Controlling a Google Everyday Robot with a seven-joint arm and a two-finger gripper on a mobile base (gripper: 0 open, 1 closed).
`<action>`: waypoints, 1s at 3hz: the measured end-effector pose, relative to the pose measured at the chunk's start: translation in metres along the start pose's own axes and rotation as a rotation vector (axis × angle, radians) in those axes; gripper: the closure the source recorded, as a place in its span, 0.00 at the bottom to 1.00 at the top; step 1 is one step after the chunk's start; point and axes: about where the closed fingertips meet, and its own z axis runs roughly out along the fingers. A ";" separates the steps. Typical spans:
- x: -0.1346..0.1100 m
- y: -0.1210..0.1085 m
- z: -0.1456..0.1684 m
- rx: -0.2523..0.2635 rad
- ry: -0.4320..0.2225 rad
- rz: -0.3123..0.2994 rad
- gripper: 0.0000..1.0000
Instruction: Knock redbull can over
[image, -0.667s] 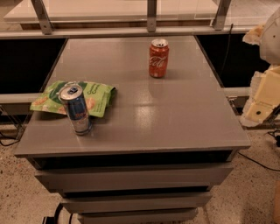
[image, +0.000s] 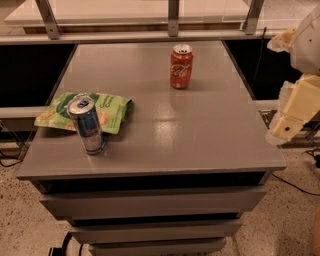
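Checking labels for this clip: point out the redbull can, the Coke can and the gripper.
redbull can (image: 88, 126), camera view, blue side wall.
Coke can (image: 181, 68), camera view, red label.
gripper (image: 288, 121), camera view, cream body beside the table's (image: 210, 145) right edge.

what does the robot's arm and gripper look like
The arm is bulky, with rounded white-to-cream shells. The gripper, at the right edge beside the table, is a blocky pale-yellow piece with a small dark spot near its lower end.

redbull can (image: 87, 126) front-left on table (image: 210, 142), before bag (image: 111, 111); Coca-Cola can (image: 181, 67) back-centre; gripper (image: 282, 127) beyond right edge.
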 end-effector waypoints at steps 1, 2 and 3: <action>-0.036 0.011 0.016 -0.060 -0.181 -0.049 0.00; -0.099 0.037 0.023 -0.136 -0.384 -0.104 0.00; -0.161 0.064 0.024 -0.213 -0.552 -0.143 0.00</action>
